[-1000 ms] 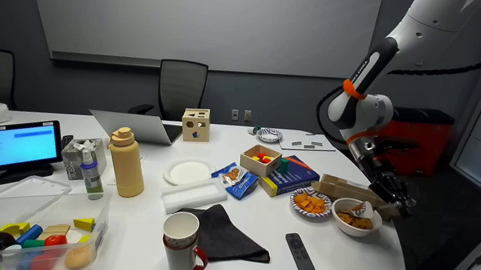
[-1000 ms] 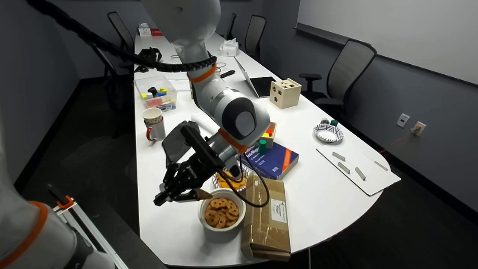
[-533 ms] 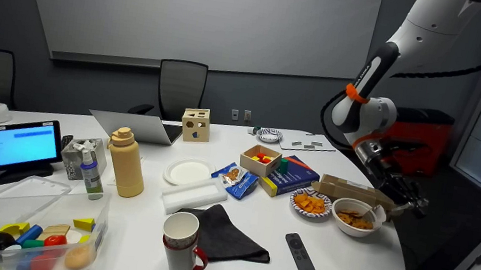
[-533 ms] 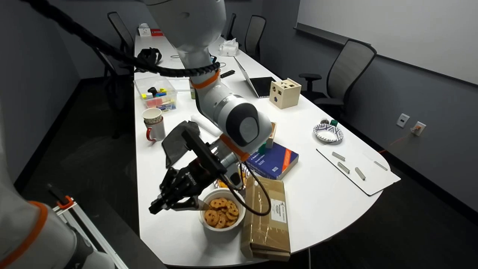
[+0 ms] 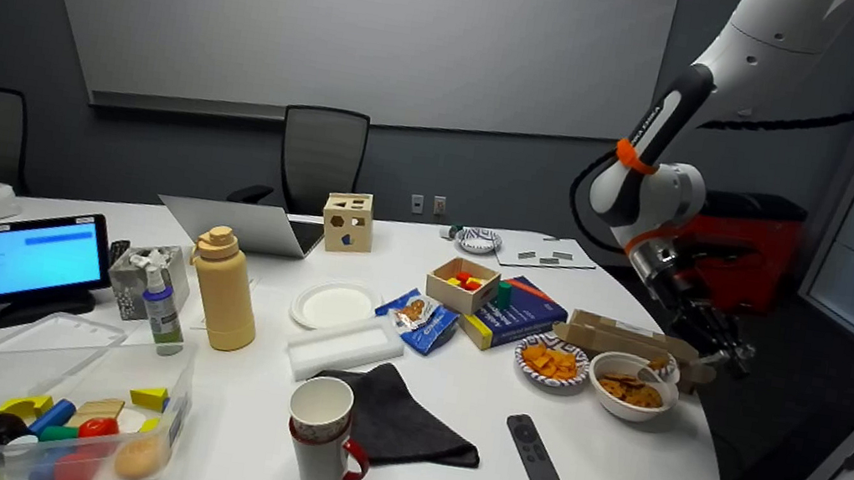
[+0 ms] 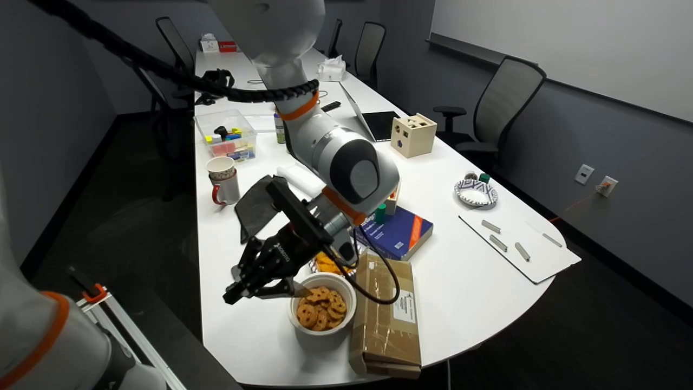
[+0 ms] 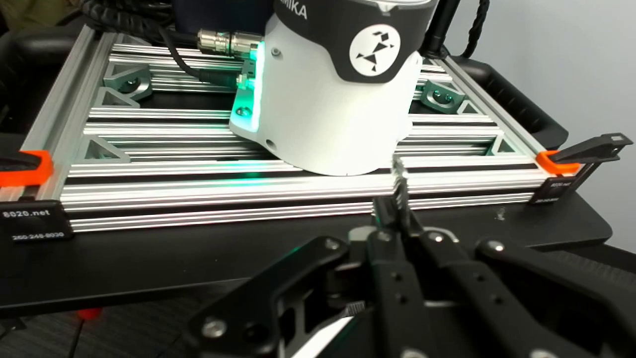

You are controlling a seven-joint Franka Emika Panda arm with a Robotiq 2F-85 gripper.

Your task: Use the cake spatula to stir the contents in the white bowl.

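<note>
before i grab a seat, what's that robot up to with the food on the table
The robot's gripper is closed on a cake spatula, its blade reaching over the rim of the white bowl, which holds brown, cookie-like rounds. It looks to be about stirring them, though whether the blade touches them is hard to tell. A smaller patterned bowl of orange pieces and a cardboard box sit beside the white bowl.
</note>
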